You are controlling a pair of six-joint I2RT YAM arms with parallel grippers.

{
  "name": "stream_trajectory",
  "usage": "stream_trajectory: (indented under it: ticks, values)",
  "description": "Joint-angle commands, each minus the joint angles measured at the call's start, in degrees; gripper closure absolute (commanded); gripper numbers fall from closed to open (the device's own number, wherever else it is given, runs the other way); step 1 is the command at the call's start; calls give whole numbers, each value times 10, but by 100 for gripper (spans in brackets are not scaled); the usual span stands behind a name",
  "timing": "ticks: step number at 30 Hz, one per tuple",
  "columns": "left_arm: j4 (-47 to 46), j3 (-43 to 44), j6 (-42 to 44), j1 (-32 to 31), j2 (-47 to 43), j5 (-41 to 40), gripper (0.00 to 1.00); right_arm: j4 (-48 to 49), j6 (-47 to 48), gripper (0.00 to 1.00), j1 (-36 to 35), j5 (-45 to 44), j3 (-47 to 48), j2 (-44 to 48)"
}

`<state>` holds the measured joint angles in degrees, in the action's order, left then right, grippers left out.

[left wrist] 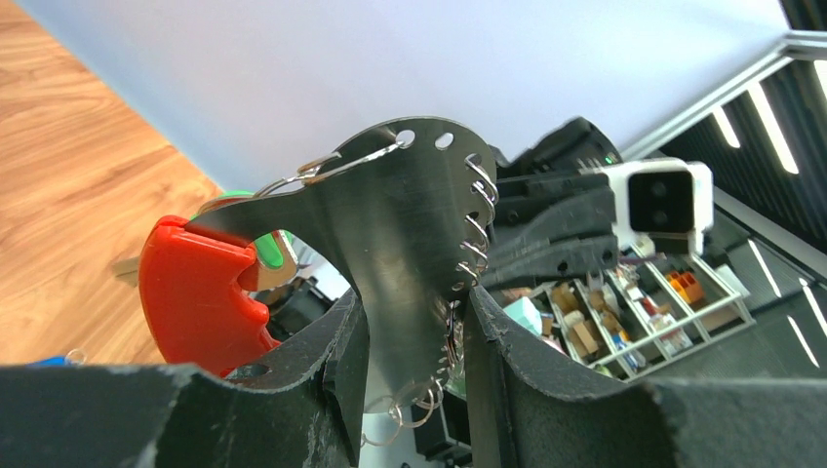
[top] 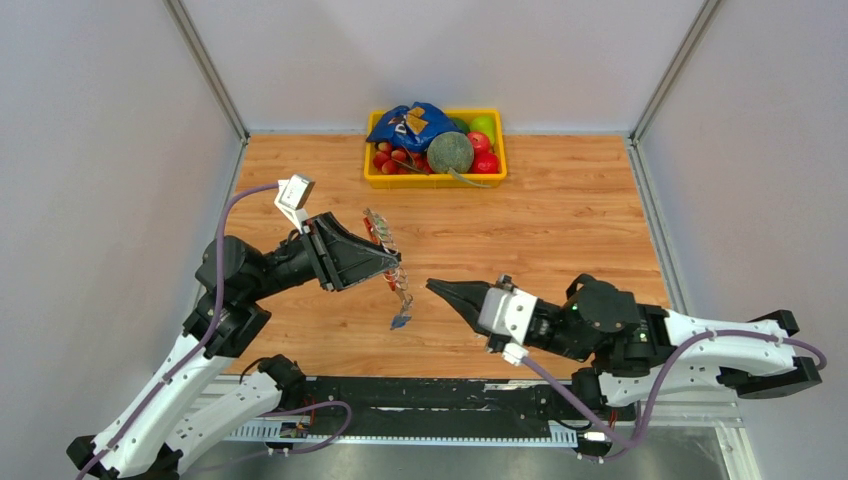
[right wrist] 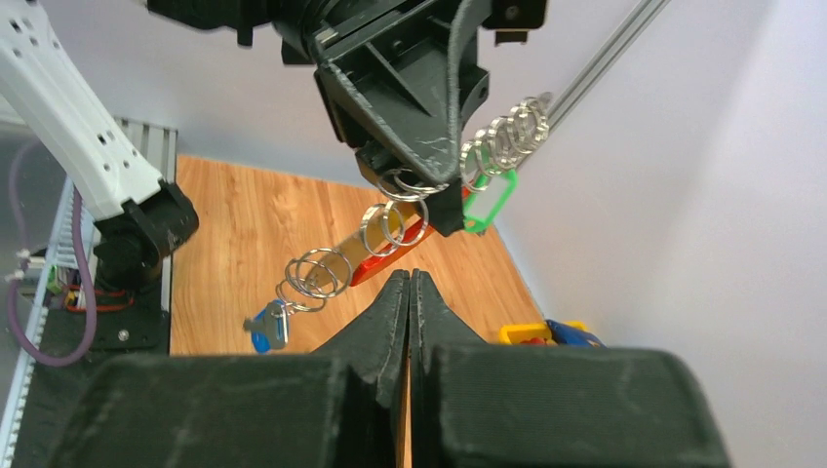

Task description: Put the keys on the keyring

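My left gripper is shut on the keyring, a silvery flat metal strip with a red clip, and holds it above the table. A chain of small rings hangs from the strip. A blue-headed key dangles at the chain's end, and it also shows in the right wrist view. I cannot make out a second key. A green tag hangs by the strip. My right gripper is shut and empty, to the right of the hanging key and apart from it.
A yellow tray with fruit and a blue bag stands at the back middle of the wooden table. Grey walls close in the left, right and back sides.
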<state>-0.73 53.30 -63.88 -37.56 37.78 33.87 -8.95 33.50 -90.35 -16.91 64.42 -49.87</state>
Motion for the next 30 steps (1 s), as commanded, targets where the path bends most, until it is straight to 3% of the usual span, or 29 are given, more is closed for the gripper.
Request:
stream_trajectory:
  ticks: [1, 8, 12, 16, 24, 30]
  values:
    - [-99, -8, -34, 2, -8, 42, 100, 43, -20, 100, -1, 30, -3, 21]
    - [-89, -9, -30, 2, -10, 38, 100, 28, -31, 98, -1, 40, 7, 4]
    - [-54, 2, -20, 2, -10, 12, 100, 6, -21, 78, 0, 16, 17, -13]
    - [-31, 9, -17, 2, -8, -10, 100, 3, 5, 66, -1, -23, 17, -26]
    - [-27, 12, -35, 2, -2, -29, 100, 17, 80, 63, -1, -105, 15, -54]
    - [-27, 8, -42, 2, 2, -28, 100, 49, 105, 64, -6, -112, -7, -52]
